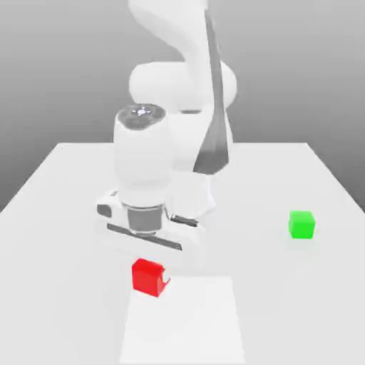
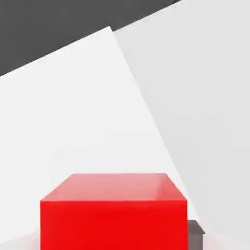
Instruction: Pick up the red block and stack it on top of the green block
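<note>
The end effector [image 1: 151,274] seems clamped on the red block [image 1: 146,276], well apart from the green block [image 1: 301,224].

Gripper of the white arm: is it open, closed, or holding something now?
Gripper: closed on the small bright red matte cube, which sits low over the white table.

red block [image 2: 113,215] close up, glossy top face, white table [image 2: 73,122] behind — dark backdrop

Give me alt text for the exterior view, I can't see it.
A white robot arm reaches down over a red block on a white table, its fingers closed on the block. A smaller green block sits apart toward the exterior view's right.
</note>
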`<state>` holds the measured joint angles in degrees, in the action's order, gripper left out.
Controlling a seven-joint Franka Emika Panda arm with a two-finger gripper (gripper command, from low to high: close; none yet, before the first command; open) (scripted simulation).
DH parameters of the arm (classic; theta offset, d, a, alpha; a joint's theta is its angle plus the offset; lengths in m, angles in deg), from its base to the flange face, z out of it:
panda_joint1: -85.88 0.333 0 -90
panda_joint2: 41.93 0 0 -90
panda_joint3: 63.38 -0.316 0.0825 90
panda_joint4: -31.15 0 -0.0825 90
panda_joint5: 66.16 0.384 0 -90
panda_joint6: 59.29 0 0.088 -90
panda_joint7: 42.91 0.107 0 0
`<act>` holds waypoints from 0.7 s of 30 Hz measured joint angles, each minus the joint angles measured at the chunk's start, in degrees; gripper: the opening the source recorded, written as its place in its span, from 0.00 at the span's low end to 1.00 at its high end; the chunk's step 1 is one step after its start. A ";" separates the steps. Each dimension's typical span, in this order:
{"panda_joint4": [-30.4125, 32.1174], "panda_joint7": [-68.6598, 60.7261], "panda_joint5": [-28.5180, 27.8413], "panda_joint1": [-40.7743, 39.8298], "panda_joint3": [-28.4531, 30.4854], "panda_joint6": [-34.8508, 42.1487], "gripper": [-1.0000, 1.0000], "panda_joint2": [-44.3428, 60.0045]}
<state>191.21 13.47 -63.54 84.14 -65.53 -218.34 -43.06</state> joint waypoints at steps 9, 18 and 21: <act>4.53 -19.17 8.29 23.15 -10.45 3.71 0.00 -8.66; 9.24 -35.78 12.93 46.13 -20.57 6.46 0.00 -16.14; 9.57 -36.21 11.06 47.32 -22.85 2.99 0.00 -12.98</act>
<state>200.78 -22.74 -52.48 131.46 -88.38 -215.35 -56.04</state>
